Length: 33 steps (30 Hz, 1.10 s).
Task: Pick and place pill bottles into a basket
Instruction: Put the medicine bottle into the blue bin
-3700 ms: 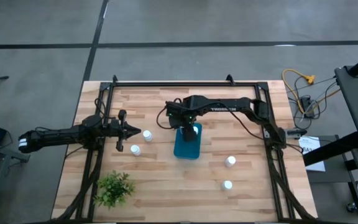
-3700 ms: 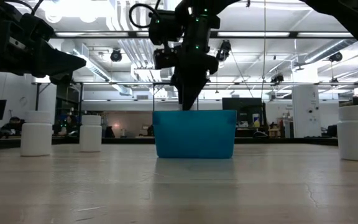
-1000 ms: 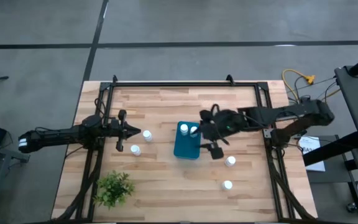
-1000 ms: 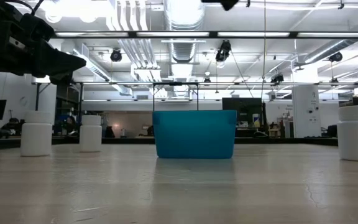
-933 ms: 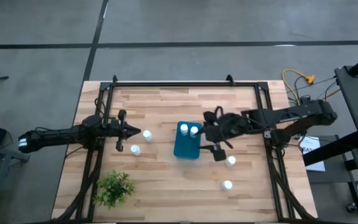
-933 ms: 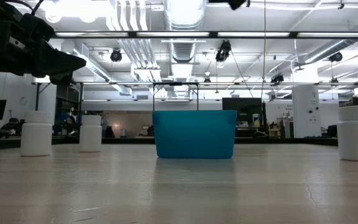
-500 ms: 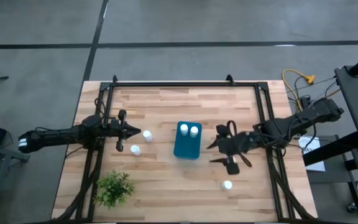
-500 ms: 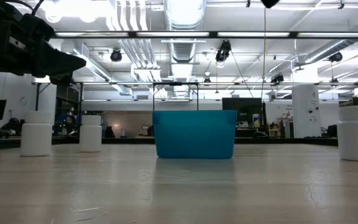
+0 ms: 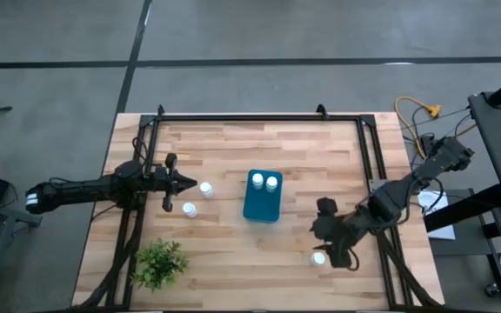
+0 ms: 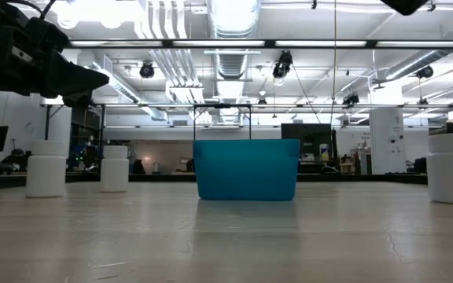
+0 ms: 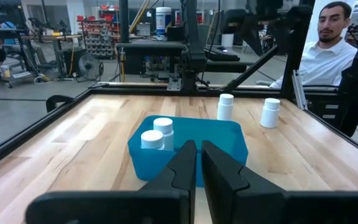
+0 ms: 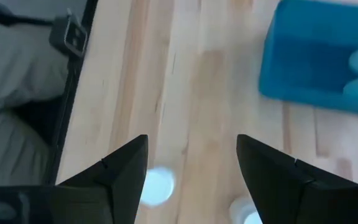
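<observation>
High view: two pill bottles (image 9: 264, 183) inside basket (image 9: 262, 207).

Even overhead light washes the pale wooden desk (image 9: 233, 156) in the high view, with only faint, soft shadows under the arms. At desk height, rows of ceiling lights (image 10: 116, 9) blow out to white glare, and the left arm (image 10: 30, 55) hangs as a near-black silhouette against them. The basket (image 10: 245, 169) stays crisp there, while the desk surface nearest the lens goes soft. The right wrist view is smeared and hazy throughout, the basket (image 12: 319, 56) an unfocused blue patch. The left wrist view is bright and clear.
</observation>
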Each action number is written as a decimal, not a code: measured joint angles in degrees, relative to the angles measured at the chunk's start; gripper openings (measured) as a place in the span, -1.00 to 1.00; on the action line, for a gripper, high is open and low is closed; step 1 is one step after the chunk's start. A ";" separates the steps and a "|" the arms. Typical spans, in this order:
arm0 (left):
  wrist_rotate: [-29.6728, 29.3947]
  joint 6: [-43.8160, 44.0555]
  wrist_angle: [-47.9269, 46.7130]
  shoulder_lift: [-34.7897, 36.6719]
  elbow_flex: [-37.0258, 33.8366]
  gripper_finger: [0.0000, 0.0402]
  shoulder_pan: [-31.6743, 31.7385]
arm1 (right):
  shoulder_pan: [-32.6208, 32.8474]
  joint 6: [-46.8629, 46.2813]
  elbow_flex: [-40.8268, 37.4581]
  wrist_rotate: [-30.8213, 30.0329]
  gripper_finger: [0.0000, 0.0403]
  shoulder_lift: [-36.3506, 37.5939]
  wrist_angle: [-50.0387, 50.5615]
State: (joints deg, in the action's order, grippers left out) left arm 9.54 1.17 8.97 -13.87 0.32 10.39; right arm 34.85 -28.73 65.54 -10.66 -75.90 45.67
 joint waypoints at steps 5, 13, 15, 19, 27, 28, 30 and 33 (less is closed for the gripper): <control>0.00 0.00 -0.02 0.02 0.00 -0.96 -0.02 | 2.86 -3.09 2.88 0.80 0.17 -5.02 6.40; 0.01 0.00 -0.02 0.02 0.00 -0.96 -0.02 | 5.05 -2.94 9.24 5.17 0.17 -16.23 14.74; 0.02 0.02 0.00 0.02 0.00 -0.96 -0.01 | 5.40 -1.64 10.90 5.16 0.17 -18.63 15.58; 0.00 0.04 0.00 0.02 0.00 -0.96 -0.01 | 5.66 0.80 13.21 5.12 0.15 -22.22 15.76; 0.02 0.07 -0.02 0.02 0.00 -0.96 -0.01 | 5.66 2.16 12.84 5.12 0.09 -22.89 15.60; 0.00 0.07 -0.01 0.02 0.00 -0.96 -0.01 | 5.66 2.19 12.76 5.14 0.09 -22.79 15.59; 0.02 0.07 -0.01 0.02 0.00 -0.96 0.00 | 5.66 2.22 12.55 5.32 0.09 -22.67 15.60; 0.00 0.09 0.00 0.02 0.00 -0.96 -0.01 | 5.64 2.30 11.78 6.90 0.09 -22.67 15.49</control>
State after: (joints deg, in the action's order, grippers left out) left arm 9.54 1.26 8.97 -13.85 0.32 10.38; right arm 40.49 -26.43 77.32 -3.75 -98.56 61.16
